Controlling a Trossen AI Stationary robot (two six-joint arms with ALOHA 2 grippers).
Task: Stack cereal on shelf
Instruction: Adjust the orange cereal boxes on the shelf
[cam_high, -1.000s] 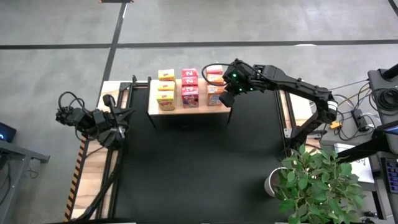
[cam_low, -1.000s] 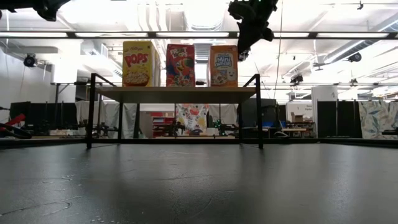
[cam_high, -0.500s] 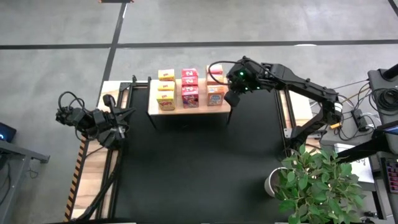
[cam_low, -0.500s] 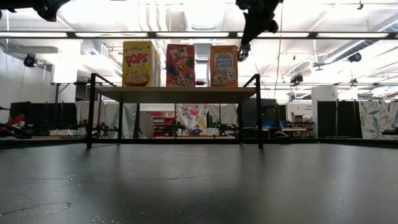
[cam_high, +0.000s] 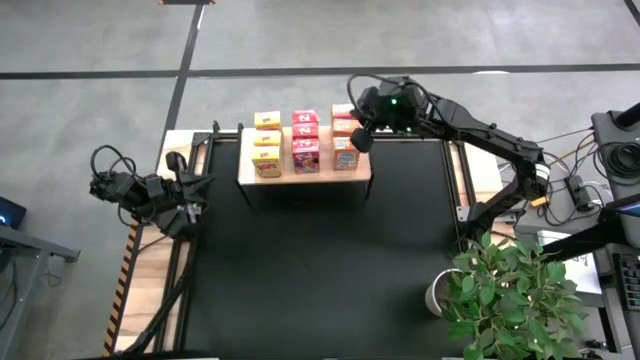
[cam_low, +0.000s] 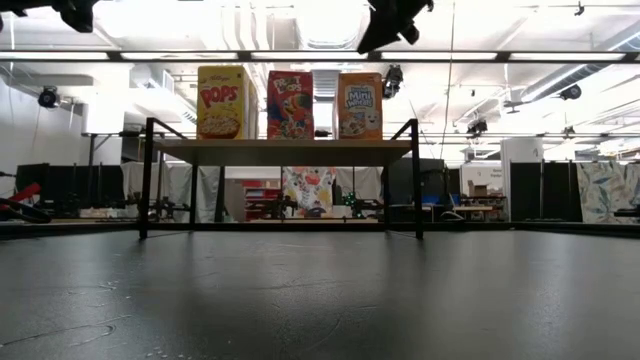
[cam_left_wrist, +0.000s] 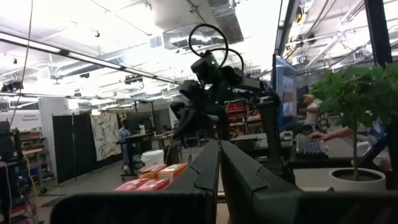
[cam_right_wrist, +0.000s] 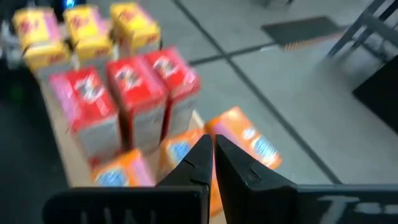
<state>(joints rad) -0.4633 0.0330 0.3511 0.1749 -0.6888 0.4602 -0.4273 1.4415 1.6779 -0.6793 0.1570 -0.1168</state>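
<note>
The wooden shelf stands at the table's far edge on a black frame, its top raised above the mat. Nine cereal boxes stand on it in three columns: yellow, pink-red and orange. The right wrist view looks down on the yellow, red and orange boxes. My right gripper is shut and hovers above the orange column, clear of the box tops in the low view. My left gripper waits shut at the table's left edge.
A large black mat covers the table in front of the shelf. A potted plant stands at the near right corner. Cables and equipment lie off the table's right side. The shelf's black frame legs reach down to the mat.
My right gripper has risen and moved from beside the shelf's right end toward the far edge and slightly left, ending above the orange boxes. The boxes and the left arm have stayed where they were.
</note>
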